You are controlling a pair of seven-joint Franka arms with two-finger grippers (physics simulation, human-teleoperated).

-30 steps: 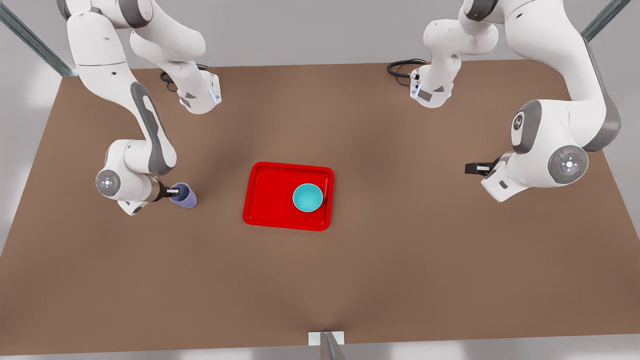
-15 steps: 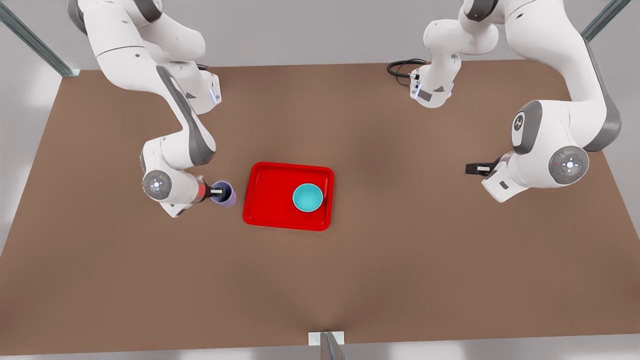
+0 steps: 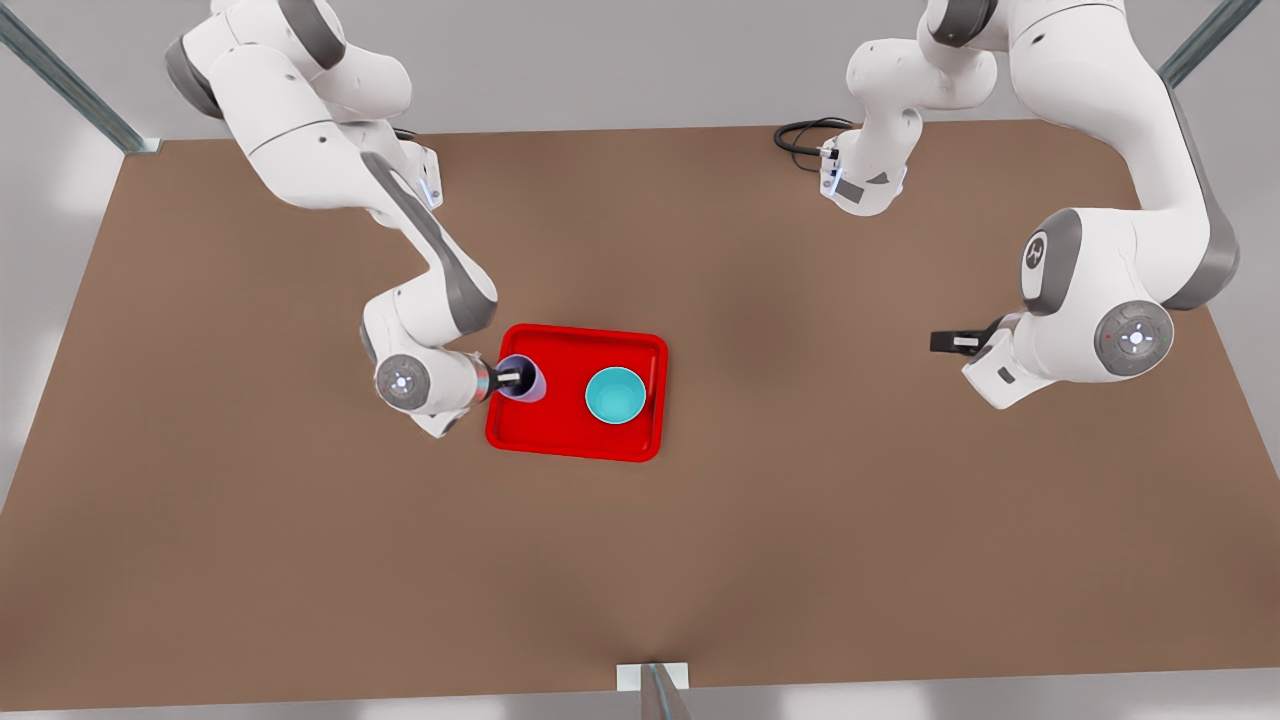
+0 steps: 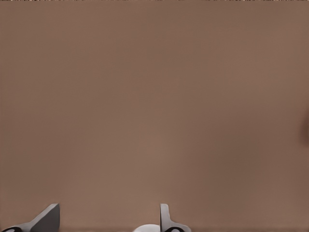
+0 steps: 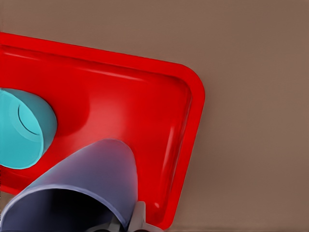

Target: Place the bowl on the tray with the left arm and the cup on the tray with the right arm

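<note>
Front view, R jaws (image 3: pixel 512 379) hold cup (image 3: pixel 526 381) over tray (image 3: pixel 570 440)

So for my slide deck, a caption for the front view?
Right gripper carries the cup over the tray beside the bowl.

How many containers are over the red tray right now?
2. The teal bowl sits on the red tray toward the front view's right. The lavender cup is held by the right pincer over the tray's opposite end.
</note>
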